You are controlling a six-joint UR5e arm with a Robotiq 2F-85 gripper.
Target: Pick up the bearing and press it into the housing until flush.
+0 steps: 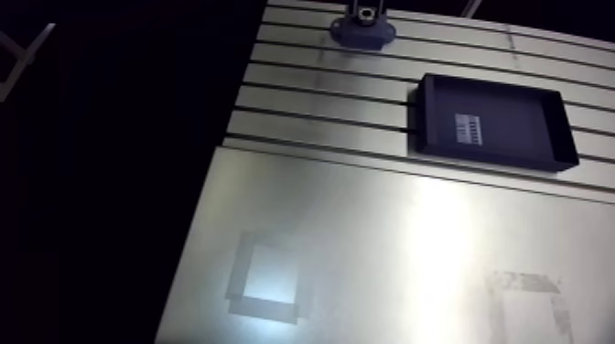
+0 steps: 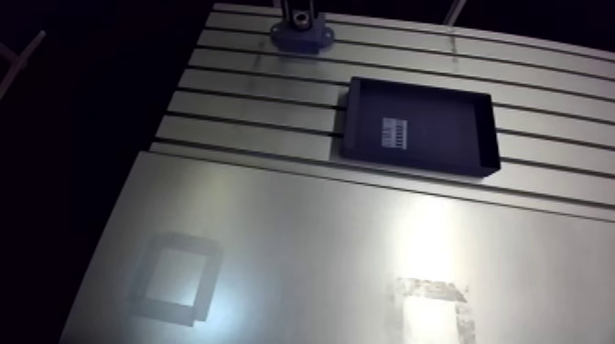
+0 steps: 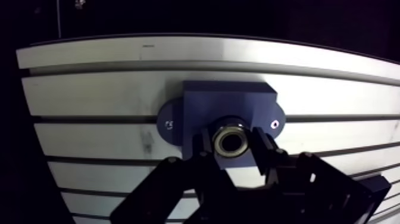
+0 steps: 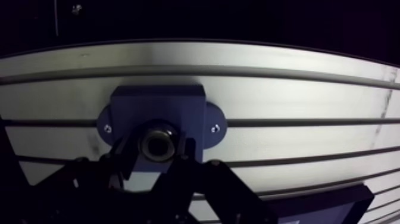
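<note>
On the slotted table [image 1: 366, 238], the gripper [image 3: 231, 145] pinches the steel bearing [image 3: 231, 140] between its two fingers [image 3: 262, 145], right at the dark-blue flanged housing [image 3: 229, 98]. Nearby, a black tray [image 1: 494, 85] holds a white label [image 1: 468, 126].
</note>
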